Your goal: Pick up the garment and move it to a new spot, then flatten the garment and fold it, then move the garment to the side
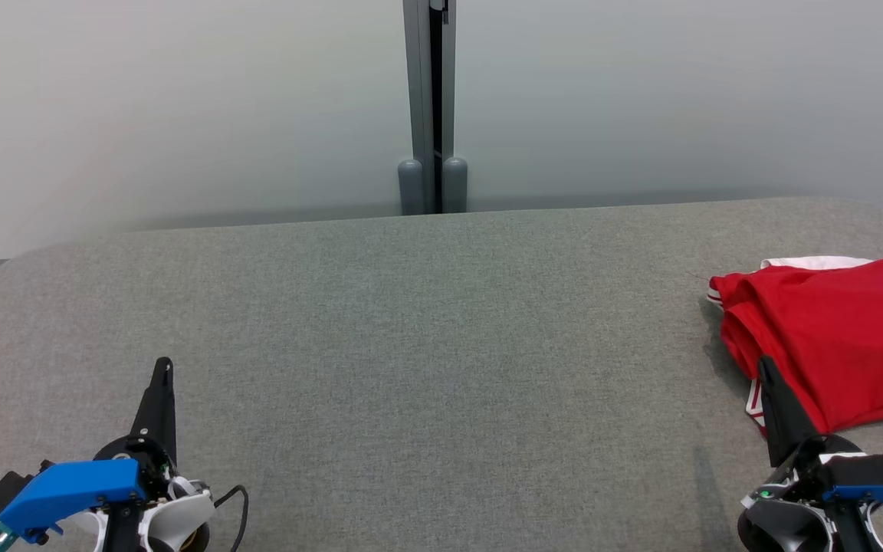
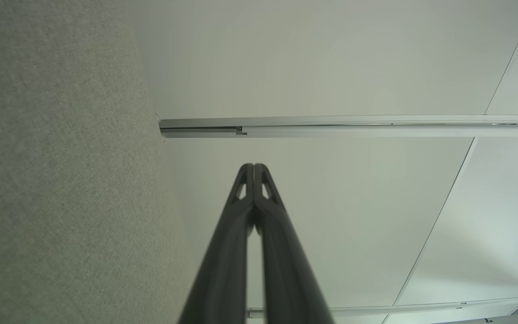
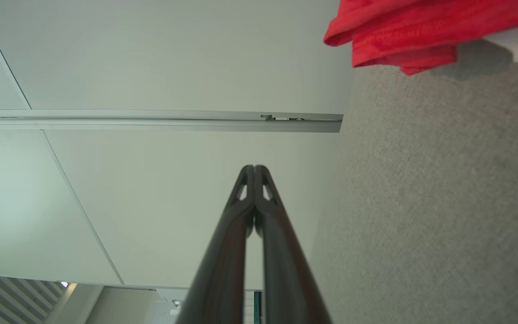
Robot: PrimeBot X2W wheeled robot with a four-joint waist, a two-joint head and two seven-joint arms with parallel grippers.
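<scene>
Lying just ahead of the right tool (image 1: 766, 366) and a little to its outer side: the red garment (image 1: 832, 337), in a loose folded bundle near the edge of the grey surface (image 1: 426, 345). Well apart from the left tool (image 1: 163, 366), far across on its inner side. Hard to say from the head view whether touching the right tool's tip. In the right wrist view, seen apart from it, further ahead and off to one side.

Right tool: fingers pressed together at the tips, nothing between. Left tool: the same, together and empty, over bare surface.

Probably thin sport fabric, so light, soft and rather slippery. No stiffness to expect, and likely to hang and unfold when lifted. Best to pinch at a thick place, such as the rolled fold on the side nearest the right tool, for more layers to bite on. Better to avoid pinching a single top layer, for risk of lifting only that.

No brand, label or readable writing to report; only white trim and red-and-white stripes.
</scene>
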